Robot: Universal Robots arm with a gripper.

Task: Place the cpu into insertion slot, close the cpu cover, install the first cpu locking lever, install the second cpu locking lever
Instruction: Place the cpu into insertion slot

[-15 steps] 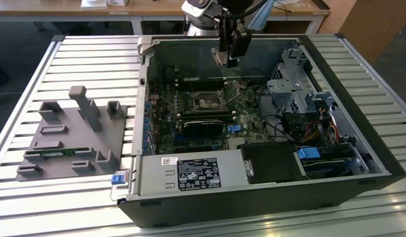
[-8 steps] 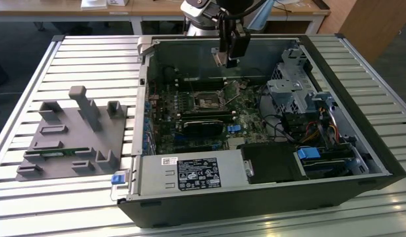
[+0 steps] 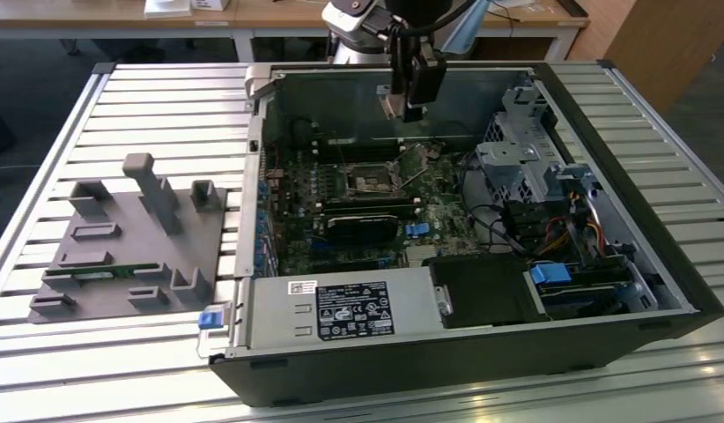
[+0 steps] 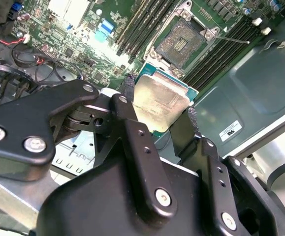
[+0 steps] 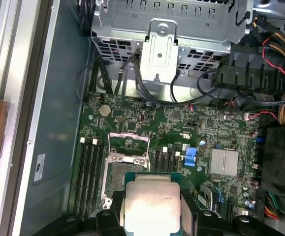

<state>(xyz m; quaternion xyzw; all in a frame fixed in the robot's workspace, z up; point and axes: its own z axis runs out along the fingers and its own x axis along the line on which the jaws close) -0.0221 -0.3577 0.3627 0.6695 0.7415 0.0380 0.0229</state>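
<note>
The cpu [image 4: 161,105], a flat square chip with a pale, dull-silver metal top and a thin green rim, is clamped between the two black fingers [image 4: 129,88] of the claw [image 4: 160,102], which is narrowed onto it (rough, gritty pads press its opposite edges). In both wrist views the chip hangs in the air, clear of the slot [image 5: 124,173], a square black socket with a dark centre and a silvery rim. The thin metal cover [image 5: 128,157] stands open at the socket's edge. Around these lie the green board [image 5: 181,128], long black memory slots [image 5: 90,167] and bundled cables [image 5: 280,49], all inside a dark case [image 3: 456,370] on a slatted table [image 3: 162,97].
</note>
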